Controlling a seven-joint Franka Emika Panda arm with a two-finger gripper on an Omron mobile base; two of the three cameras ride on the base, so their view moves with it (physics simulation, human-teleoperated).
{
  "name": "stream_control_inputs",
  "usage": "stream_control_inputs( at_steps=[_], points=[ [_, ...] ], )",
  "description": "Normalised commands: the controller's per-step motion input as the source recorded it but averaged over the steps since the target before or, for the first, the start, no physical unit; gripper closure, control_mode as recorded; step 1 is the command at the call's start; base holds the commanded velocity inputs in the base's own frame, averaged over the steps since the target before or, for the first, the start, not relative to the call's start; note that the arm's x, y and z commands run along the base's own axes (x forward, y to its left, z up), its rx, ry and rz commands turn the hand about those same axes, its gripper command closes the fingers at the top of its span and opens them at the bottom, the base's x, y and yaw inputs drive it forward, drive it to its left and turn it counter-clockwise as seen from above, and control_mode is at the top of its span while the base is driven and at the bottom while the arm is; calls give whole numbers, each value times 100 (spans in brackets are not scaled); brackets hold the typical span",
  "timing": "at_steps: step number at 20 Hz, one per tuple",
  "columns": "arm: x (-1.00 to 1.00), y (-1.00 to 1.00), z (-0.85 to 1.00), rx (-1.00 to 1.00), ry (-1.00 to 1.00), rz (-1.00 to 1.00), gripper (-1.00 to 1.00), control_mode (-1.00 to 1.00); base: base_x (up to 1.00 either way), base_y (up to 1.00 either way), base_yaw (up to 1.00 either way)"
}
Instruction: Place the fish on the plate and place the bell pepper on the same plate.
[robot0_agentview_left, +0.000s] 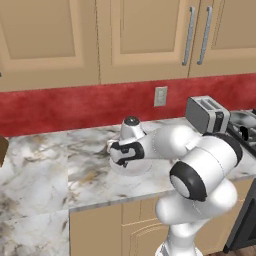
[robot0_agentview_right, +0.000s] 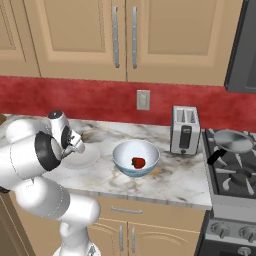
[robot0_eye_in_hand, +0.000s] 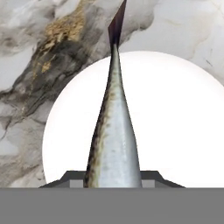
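One gripper (robot0_eye_in_hand: 113, 186) is clasping the fish (robot0_eye_in_hand: 113, 135) above the plate (robot0_eye_in_hand: 175, 122) — positioning it for release; the bell pepper (robot0_agentview_right: 138, 162) is waiting in the bowl (robot0_agentview_right: 136, 157).

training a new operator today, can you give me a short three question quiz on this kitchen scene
1. True or false: the bell pepper lies in the bowl.
2. What does the pincer hold over the plate?
A. the fish
B. a spoon
C. nothing
3. Fill in: the toaster stands between the bowl and the ____.

Key: 1 true; 2 A; 3 stove
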Motion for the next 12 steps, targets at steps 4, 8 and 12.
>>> stream_control_inputs(
  at_steps=[4,8,12],
  points=[
    [0,0,-23,0,0,-1,100,-100,0,0,0],
    [7,0,-16,0,0,0,100,-100,0,0,0],
    [6,0,-14,0,0,0,100,-100,0,0,0]
  ],
)
